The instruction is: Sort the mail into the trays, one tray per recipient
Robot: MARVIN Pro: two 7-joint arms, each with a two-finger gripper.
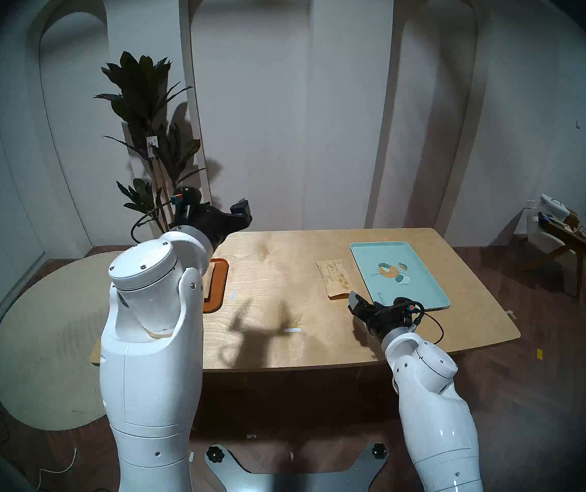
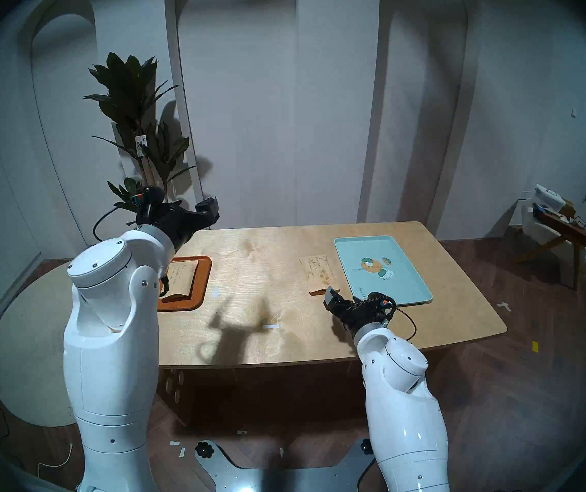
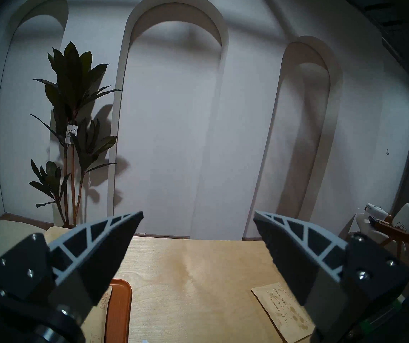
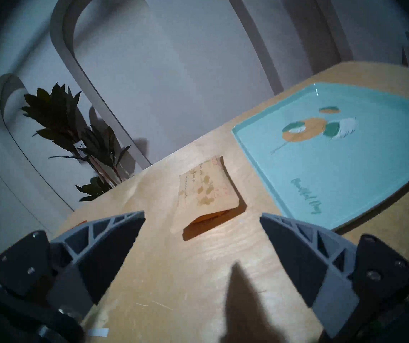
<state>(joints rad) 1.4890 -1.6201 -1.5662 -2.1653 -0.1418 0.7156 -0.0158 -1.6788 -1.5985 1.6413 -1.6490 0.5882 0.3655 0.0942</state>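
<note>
The light wooden counter [image 1: 284,285] serves as the reference for all positions. Beyond its far left corner stands a dark-leaved potted plant [image 1: 142,125] against the white arched wall. At the counter's left edge lies the orange-brown tray [image 2: 203,282], with a plain tan envelope [image 2: 179,276] resting inside it, partly hidden by the left arm. The left gripper [image 3: 198,226] is held high above the counter's left portion, pointing level toward the far wall; its fingers [image 3: 114,238] are spread wide with nothing between them. Two small white tape strips [image 1: 292,329] lie on the counter's middle near side. On the counter's right half, the decorated envelope [image 1: 337,278] lies on the bare surface, its near end curled up off the wood, just beside the left long edge of the turquoise tray [image 1: 433,282] but outside it. The turquoise tray sits at the counter's right side with nothing lying on its printed surface. The right gripper [image 4: 202,223] hovers low over the counter's near right area, aimed at the decorated envelope's raised near end without touching it; its fingers [image 4: 295,238] are spread wide and hold nothing. A chair [image 1: 575,239] stands on the floor beyond the counter's right end.
</note>
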